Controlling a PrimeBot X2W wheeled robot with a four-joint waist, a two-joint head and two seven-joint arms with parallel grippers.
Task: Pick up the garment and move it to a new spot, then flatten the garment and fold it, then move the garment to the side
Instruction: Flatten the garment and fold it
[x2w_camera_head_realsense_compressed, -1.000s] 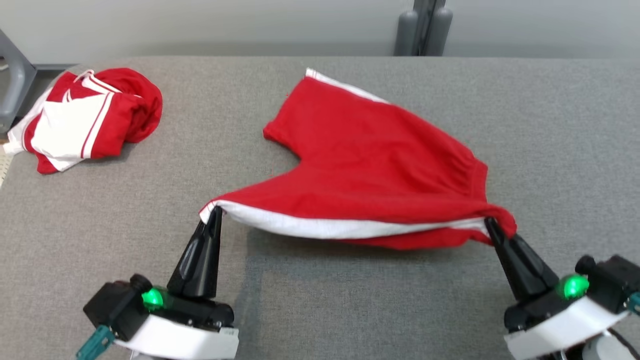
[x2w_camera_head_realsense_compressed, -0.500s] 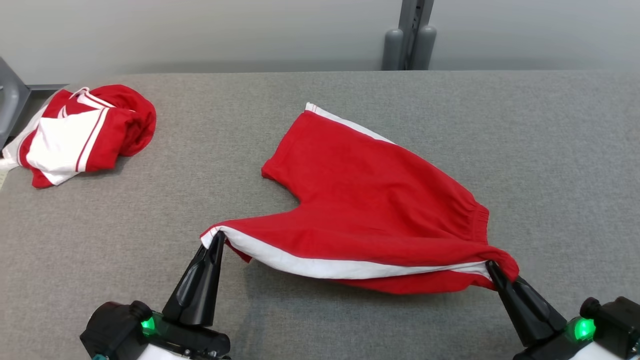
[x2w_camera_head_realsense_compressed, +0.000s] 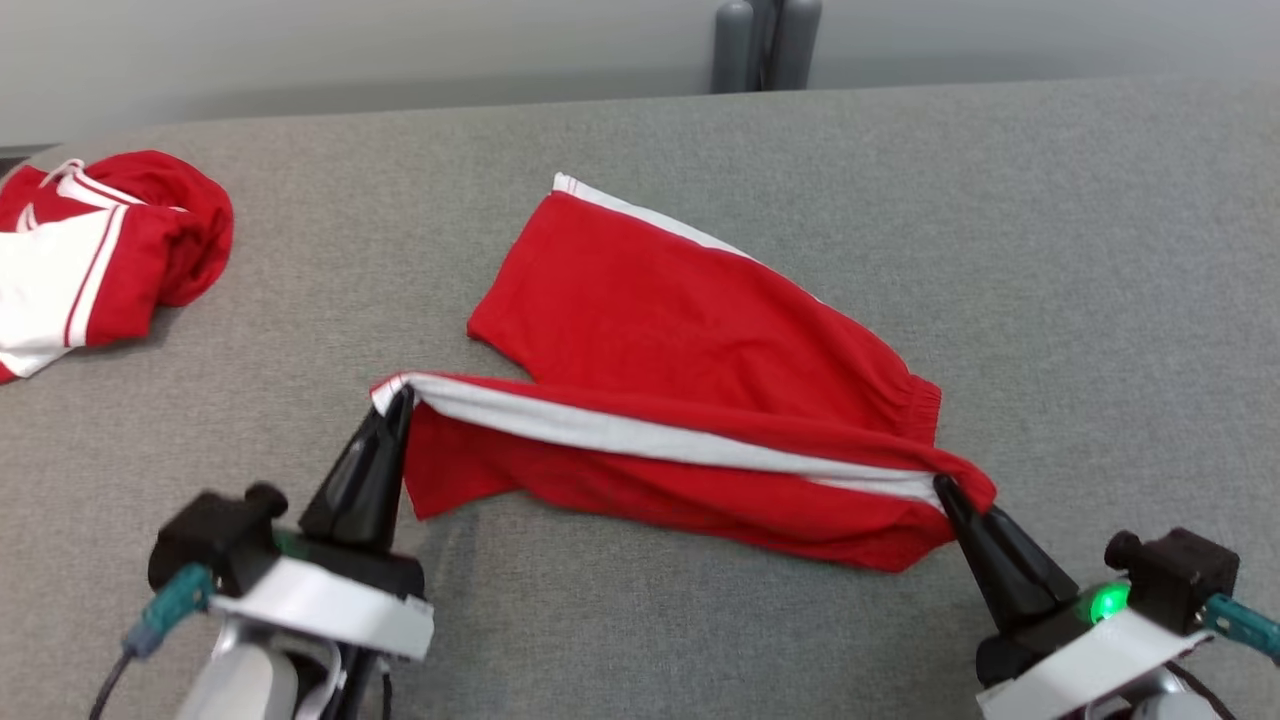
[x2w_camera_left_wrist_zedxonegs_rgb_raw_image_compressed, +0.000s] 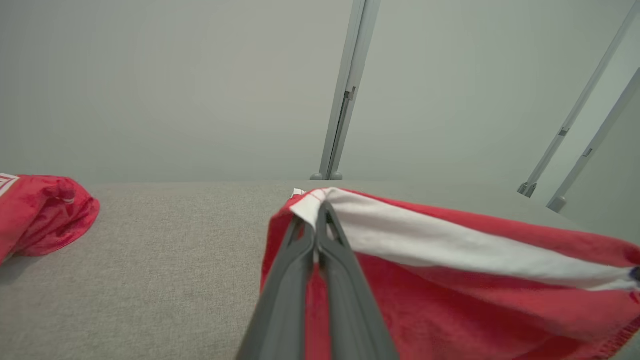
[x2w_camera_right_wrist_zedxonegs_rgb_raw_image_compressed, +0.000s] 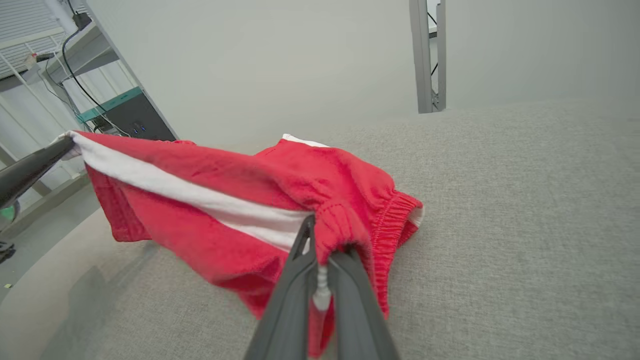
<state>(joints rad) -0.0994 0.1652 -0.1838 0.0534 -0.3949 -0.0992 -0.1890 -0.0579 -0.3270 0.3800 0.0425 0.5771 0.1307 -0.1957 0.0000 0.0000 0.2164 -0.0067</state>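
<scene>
We hold the garment, a pair of red shorts with a white side stripe, by the two ends of that stripe, so the edge between our arms runs in a nearly straight line. The left jaws are pinched tight on the hem corner of the near leg; the right jaws are pinched tight on the bunched end of the waistband. In each wrist view the fingers meet with cloth nipped at their tips.

The held edge is raised off the tabletop with a flap of red hanging below it; the far leg and the rest of the waistband lie on the surface near its middle. We judge this grip to serve the flattening step: a taut edge lets the cloth be laid out smooth, and the resting leg gives drag to pull against. A second red-and-white bundle lies well apart at the far left, clear of our work.

Both arms reach in from the near edge and stand well apart, spanning the length of the shorts. The left fingers slant forward and inward; the right fingers slant forward and inward from the other side. Both wrist views look almost level across the tabletop, so we judge the fingers to lie at a shallow angle.
</scene>
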